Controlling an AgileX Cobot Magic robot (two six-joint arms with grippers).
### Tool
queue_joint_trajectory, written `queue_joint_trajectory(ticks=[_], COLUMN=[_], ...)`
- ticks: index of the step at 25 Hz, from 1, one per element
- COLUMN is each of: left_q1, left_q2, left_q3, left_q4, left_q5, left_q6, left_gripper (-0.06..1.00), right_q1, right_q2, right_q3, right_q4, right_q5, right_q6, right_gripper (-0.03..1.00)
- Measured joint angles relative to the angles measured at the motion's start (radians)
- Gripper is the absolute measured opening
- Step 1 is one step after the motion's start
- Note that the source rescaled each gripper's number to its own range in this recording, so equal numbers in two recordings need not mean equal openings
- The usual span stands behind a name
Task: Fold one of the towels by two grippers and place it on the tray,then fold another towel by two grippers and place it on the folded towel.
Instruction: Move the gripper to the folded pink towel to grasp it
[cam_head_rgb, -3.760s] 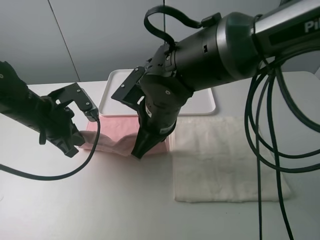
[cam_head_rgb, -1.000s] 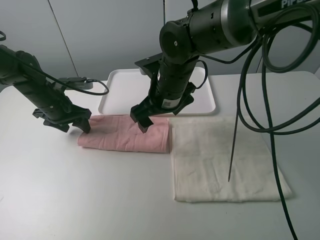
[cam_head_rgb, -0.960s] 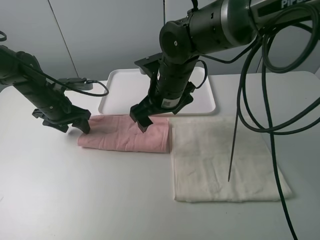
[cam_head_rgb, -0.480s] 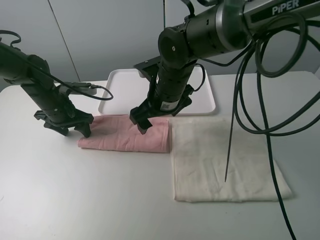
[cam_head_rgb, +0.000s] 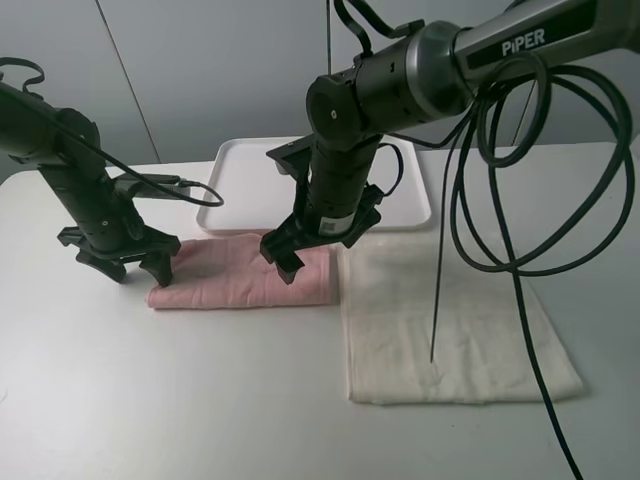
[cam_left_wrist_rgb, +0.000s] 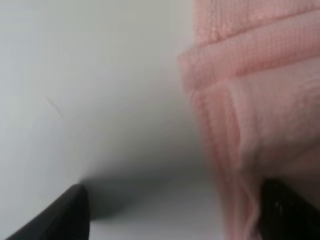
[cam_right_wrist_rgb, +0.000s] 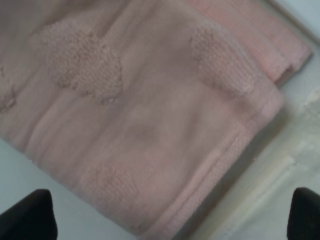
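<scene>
The pink towel (cam_head_rgb: 245, 283) lies on the table as a folded strip just in front of the white tray (cam_head_rgb: 232, 192). My left gripper (cam_head_rgb: 137, 271) stands open at the strip's left end. In the left wrist view one of its fingertips (cam_left_wrist_rgb: 287, 206) is at the layered pink edge (cam_left_wrist_rgb: 260, 100) and the other rests on bare table. My right gripper (cam_head_rgb: 281, 263) hangs open over the strip's right part, and the pink cloth (cam_right_wrist_rgb: 135, 115) fills the space between its jaws. The cream-white towel (cam_head_rgb: 450, 320) lies flat to the right, its edge against the pink one.
Black cables (cam_head_rgb: 500, 200) from the right arm hang over the cream-white towel. One thin cable end dangles down to about the towel's middle (cam_head_rgb: 432, 355). The tray carries nothing. Bare table spreads in front of both towels.
Earlier both grippers were holding up the edge of the pink towel; it now lies as a flat folded strip. Over the last second both open grippers have sunk towards its ends, and the left one shifted slightly left.
</scene>
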Motion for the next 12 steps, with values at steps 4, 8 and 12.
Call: queue_joint_trajectory(ticks=[4, 8, 12], left_q1=[0.000, 0.000, 0.000], left_q2=[-0.009, -0.015, -0.015], left_q3=[0.029, 0.046, 0.046], left_q4=[0.029, 0.041, 0.043], left_q5=[-0.002, -0.006, -0.004], left_q6=[-0.035, -0.046, -0.048], left_gripper=[0.89, 0.89, 0.89], right_q1=[0.000, 0.000, 0.000], right_q2=[0.000, 0.000, 0.002], right_q3=[0.000, 0.000, 0.000], right_q4=[0.000, 0.000, 0.000], right_q5=[-0.003, -0.010, -0.036], right_q6=[0.000, 0.000, 0.000], right_gripper=[1.00, 0.98, 0.98])
